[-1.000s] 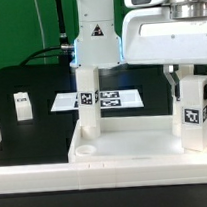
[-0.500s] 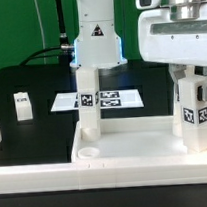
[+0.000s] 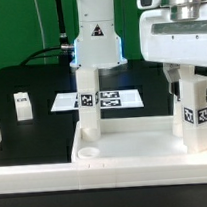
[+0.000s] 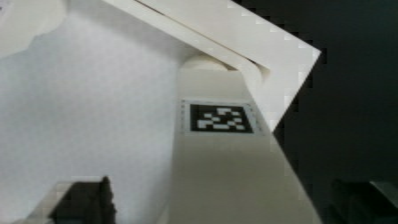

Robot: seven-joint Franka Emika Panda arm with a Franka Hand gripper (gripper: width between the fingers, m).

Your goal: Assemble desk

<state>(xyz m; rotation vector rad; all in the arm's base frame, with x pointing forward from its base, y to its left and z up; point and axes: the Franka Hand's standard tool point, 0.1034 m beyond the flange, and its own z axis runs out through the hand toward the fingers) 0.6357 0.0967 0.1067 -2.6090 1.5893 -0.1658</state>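
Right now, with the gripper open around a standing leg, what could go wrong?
The open gripper flanks the upright leg; a slanted retreat might catch and tilt it. Whether that leg is fully seated in the tabletop cannot be seen, so it may be loose.

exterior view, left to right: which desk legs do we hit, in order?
loose leg on the table → middle leg upright on the tabletop → two legs upright, one behind the other, at the tabletop's end on the exterior view's right.
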